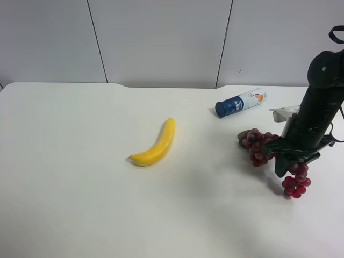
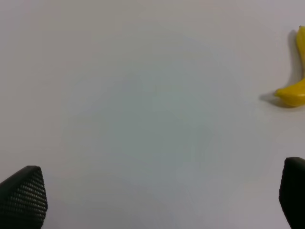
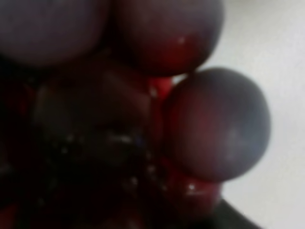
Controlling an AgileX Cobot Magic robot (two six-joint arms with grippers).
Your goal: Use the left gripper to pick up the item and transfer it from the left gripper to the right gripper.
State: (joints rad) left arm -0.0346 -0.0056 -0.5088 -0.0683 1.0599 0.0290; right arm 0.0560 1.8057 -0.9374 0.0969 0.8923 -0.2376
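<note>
Grapes (image 1: 258, 146) lie on the bench (image 1: 80, 204) under the right gripper (image 1: 287, 164) — its fingers apparently clamped on the bunch, view blurred. Left gripper (image 2: 157, 200) fingers spread, empty. Bunch light, soft, loose — best held by the stem.

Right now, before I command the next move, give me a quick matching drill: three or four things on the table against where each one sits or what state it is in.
Things:
1. banana
2. grapes
3. blue-and-white bottle
4. left gripper

States:
A. lying on its side near the wall
B. open over bare table
C. alone mid-table, untouched
D. under the arm at the exterior high view's right

Pairs: 1-C, 2-D, 3-A, 4-B
</note>
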